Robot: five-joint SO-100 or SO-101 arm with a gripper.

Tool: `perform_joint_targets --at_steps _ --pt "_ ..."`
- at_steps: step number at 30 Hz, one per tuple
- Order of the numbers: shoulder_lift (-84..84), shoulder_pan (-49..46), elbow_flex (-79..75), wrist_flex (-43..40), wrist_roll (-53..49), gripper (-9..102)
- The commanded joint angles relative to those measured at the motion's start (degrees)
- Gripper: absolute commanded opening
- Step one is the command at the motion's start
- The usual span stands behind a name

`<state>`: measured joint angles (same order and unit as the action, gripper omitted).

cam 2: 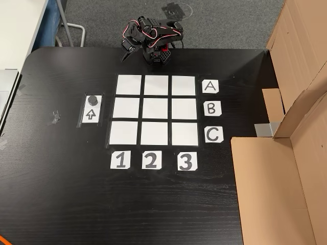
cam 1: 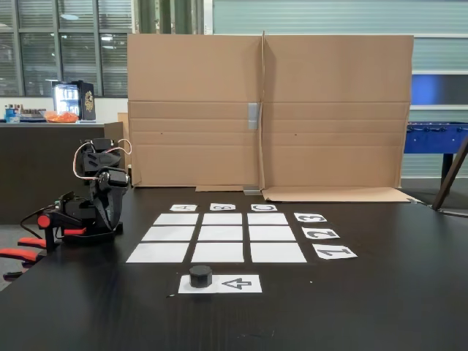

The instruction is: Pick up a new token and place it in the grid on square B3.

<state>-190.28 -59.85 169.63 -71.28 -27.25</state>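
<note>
The black token (cam 1: pixel 200 276) (cam 2: pixel 92 99) rests on one end of a white paper strip with an arrow outline, just outside the grid (cam 1: pixel 222 234) (cam 2: pixel 156 109) on its "1" side. All nine white squares are bare, including square B3 (cam 1: pixel 222 218) (cam 2: pixel 184 108). My arm sits folded at the grid's "A" side. Its gripper (cam 1: pixel 111 221) (cam 2: pixel 125 54) points down at the table beside the base; the fingers taper together and hold nothing. It is far from the token.
Paper labels A B C (cam 2: pixel 211 108) and 1 2 3 (cam 2: pixel 150 160) edge the grid. A tall cardboard screen (cam 1: pixel 267 110) (cam 2: pixel 286 168) stands along the table's far side past the letter labels. The dark tabletop (cam 1: pixel 351 307) is bare around the grid.
</note>
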Motion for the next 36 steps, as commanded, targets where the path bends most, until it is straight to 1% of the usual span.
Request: perform_joint_targets --at_steps 1,29,33,34,36 --pt "-0.18 0.62 -0.26 -0.44 -0.44 -1" --pt "-0.18 0.88 -0.53 -0.44 -0.97 -1" --pt "-0.18 0.97 -1.85 -0.35 -1.41 9" --pt "-0.18 1.23 -2.29 0.35 -1.23 13" --pt "-0.18 2.37 -4.22 0.53 -0.26 15"
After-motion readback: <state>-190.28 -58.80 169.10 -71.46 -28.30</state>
